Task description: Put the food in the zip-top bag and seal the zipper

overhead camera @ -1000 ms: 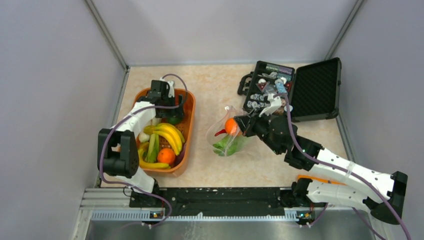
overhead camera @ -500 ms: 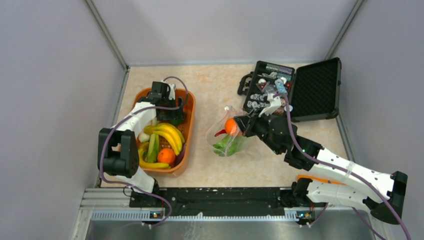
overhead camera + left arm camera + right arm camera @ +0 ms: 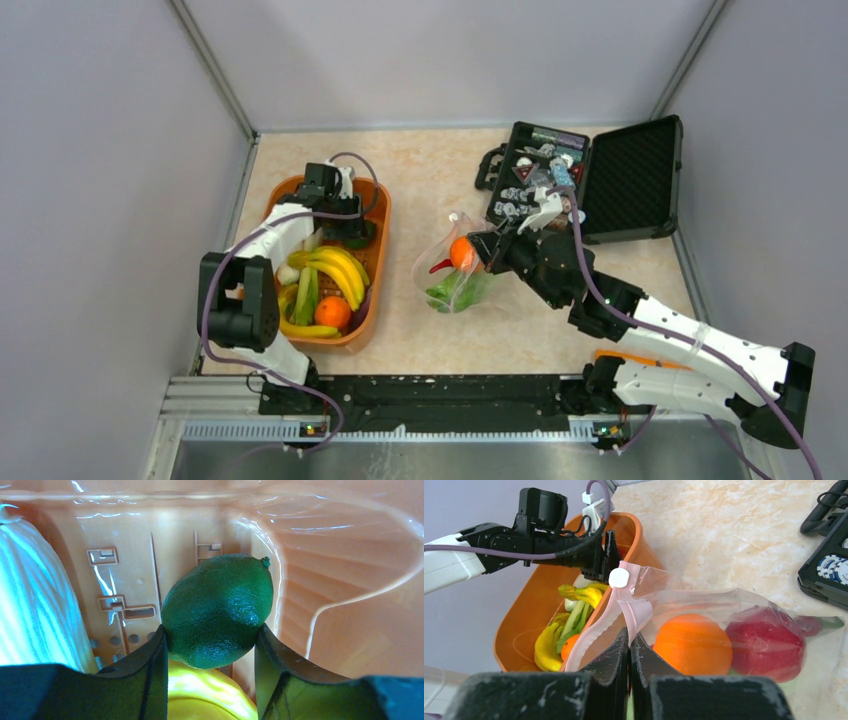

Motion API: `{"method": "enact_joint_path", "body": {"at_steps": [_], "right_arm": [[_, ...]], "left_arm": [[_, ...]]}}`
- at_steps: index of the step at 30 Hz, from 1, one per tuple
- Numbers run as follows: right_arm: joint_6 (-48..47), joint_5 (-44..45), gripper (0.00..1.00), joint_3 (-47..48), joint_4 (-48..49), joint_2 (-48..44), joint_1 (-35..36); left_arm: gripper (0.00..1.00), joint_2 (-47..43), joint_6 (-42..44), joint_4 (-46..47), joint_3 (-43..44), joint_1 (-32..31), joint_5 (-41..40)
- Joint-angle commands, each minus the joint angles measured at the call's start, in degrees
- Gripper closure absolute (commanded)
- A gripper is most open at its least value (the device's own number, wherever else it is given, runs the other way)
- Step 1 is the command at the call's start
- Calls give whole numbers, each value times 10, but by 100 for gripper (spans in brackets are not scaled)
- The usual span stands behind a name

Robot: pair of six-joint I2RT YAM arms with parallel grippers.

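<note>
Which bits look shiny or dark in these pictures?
Left wrist view: white glare streaks on the orange tub wall, lime sharp, near fingers dark in shade. Right wrist view: shiny highlights on the crinkly zip-top bag, orange crisp. Top view: even light, soft shadows, nothing blurred.

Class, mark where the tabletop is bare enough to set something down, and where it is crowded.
Bare: the strip between the orange tub and the zip-top bag; the far tabletop left of the black case. Crowded: inside the tub.
</note>
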Motion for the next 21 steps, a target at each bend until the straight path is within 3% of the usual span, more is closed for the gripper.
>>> {"method": "enact_joint_path", "body": {"at_steps": [1,8,12,17,21], "right_arm": [[-2,1,100,15,32,-4,-7],[-2,-3,100,15,36,1,-7],[-2,-2,100,15,37,4,-7],[-2,-3,100,18,36,12,-8],[-1,-3,100,21,49,23,-7]], "left_arm": [[62,-36,-13,25,-12,-2,6],[72,-183,-44,41,-34,-2,-21],[73,-249,-45,44,-36,-2,11],[72,-313,-55,35,-32,-12,153],[72,-359,-51,39,-33,-62,231]]}}
